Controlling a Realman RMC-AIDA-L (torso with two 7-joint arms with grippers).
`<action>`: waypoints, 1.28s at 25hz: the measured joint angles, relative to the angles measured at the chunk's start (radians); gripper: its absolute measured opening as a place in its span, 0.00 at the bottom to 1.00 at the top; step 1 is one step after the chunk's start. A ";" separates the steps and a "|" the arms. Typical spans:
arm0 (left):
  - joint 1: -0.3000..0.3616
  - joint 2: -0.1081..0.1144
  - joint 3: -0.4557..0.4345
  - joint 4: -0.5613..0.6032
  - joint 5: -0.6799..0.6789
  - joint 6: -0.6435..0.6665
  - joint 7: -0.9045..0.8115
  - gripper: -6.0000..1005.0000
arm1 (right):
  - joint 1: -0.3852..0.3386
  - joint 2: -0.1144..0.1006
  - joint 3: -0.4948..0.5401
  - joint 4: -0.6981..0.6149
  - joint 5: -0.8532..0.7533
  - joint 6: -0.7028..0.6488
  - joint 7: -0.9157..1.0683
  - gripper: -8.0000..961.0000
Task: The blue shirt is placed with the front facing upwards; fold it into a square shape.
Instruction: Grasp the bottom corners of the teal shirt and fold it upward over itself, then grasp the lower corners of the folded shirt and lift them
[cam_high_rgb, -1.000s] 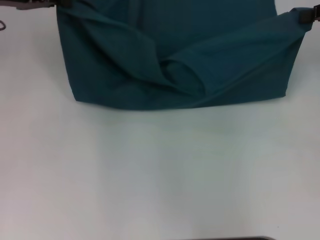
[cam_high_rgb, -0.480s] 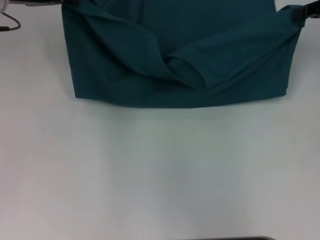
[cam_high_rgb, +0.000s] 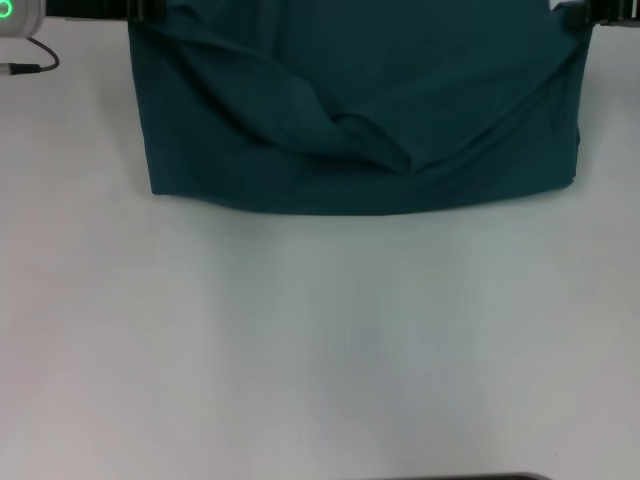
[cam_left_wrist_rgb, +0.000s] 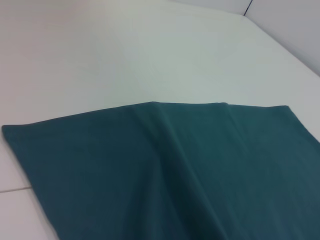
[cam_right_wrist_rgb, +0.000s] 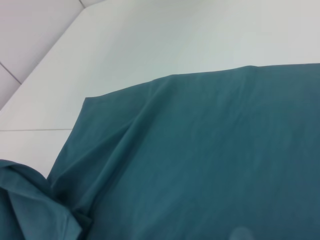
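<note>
The blue shirt lies folded at the far side of the white table, plain teal side up, with a loose diagonal crease across its middle. No lettering or collar shows. My left gripper is at the shirt's far left corner and my right gripper is at its far right corner. Both are at the very top of the head view, each pinching the cloth's upper layer. The left wrist view shows the cloth close beneath, and so does the right wrist view.
A white part of my left arm with a green light and its dark cable show at the top left. Bare white table spreads in front of the shirt's near fold edge. A dark edge shows at the bottom.
Both grippers have moved farther away with the shirt's upper layer, drawing it flatter. The right corner has come inward. The white part of my left arm and its cable have come into view.
</note>
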 joint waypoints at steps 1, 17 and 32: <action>0.000 -0.002 0.009 0.000 0.001 -0.006 0.000 0.05 | 0.003 0.003 0.000 0.000 0.000 0.002 -0.001 0.08; 0.071 -0.020 0.032 -0.109 0.000 -0.041 -0.001 0.50 | 0.008 0.007 -0.012 -0.022 -0.008 -0.025 0.010 0.63; 0.115 0.053 0.037 -0.104 0.014 0.177 -0.011 0.82 | -0.019 -0.040 -0.004 -0.066 -0.055 -0.313 0.184 0.98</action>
